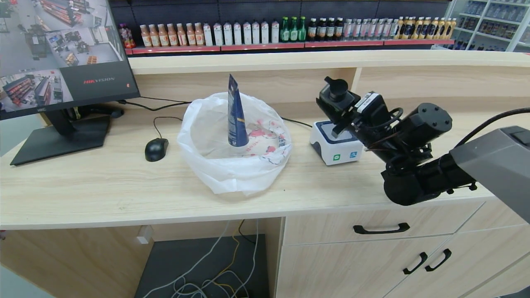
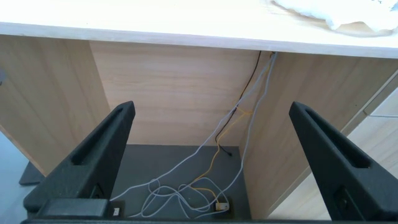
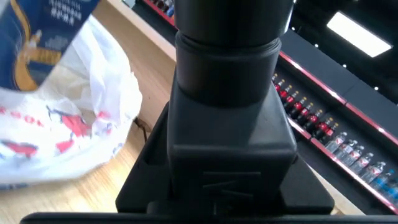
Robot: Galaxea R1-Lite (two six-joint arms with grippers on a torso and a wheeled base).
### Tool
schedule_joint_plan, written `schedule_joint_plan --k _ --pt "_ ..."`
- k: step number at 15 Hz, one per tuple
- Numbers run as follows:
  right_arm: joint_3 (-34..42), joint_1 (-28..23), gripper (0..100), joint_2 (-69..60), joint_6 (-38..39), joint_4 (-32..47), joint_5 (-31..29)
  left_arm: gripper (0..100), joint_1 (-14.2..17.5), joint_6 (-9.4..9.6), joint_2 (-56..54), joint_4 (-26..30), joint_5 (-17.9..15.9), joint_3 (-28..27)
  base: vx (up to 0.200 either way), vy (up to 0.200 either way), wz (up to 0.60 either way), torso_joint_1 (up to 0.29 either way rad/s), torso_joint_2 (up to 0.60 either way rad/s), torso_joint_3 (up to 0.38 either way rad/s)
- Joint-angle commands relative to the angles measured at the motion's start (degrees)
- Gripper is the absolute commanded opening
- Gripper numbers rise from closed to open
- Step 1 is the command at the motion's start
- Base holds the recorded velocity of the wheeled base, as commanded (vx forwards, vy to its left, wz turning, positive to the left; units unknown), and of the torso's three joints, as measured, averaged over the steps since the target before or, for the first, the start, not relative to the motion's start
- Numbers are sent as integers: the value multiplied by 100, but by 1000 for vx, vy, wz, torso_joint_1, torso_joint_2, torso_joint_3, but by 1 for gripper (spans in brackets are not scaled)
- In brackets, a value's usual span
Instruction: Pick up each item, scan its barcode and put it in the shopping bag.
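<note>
Wooden counter (image 1: 103, 186) runs across the head view, with a shelf of bottles (image 1: 290, 31) along the top of the frame.

Starting at my right gripper (image 1: 336, 87), right of centre: it hangs above the counter, just over the white scanner (image 1: 335, 151). It is partly parted. The arm behind it hides the scanner's right edge.

My left gripper (image 2: 211, 109) sits below the counter edge. Its fingers (image 2: 93, 162) are spread wide with nothing between them, and loose cables (image 2: 186, 186) lie on the floor beyond.

At centre frame stands the white shopping bag (image 1: 215, 174), mouth open and rim rolled down. A blue tube (image 1: 236, 116) stands upright inside, cap end down and flat end above the rim. Red marks show around its foot. Those are print on the bag.

Left of the bag lies a black mouse (image 1: 156, 149). A monitor (image 1: 62, 49) fills the upper left corner, cut off by the frame edge. Drawers (image 1: 381, 227) sit at lower right.
</note>
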Motion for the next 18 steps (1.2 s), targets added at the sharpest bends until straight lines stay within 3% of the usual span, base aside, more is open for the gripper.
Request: schedule_joint_plan --k 1,3,6,11,15,18 --pt "336 185 0 -375 212 -67 -289 100 1 -2 -2 0 3 0 0 0 0 0 0 0" --pt "1154 211 0 -885 687 -198 -834 100 1 -2 -2 0 3 0 0 0 0 0 0 0" --pt "1742 106 0 -1272 1074 -198 -896 100 1 -2 -2 0 3 0 0 0 0 0 0 0" --pt "2973 308 0 -1817 2620 -198 -2293 100 1 -2 -2 0 3 0 0 0 0 0 0 0" --pt "3052 844 0 -1975 3078 -198 -3629 100 1 -2 -2 0 3 0 0 0 0 0 0 0" --pt "2911 897 0 -1922 3095 -198 -3831 100 1 -2 -2 0 3 0 0 0 0 0 0 0"
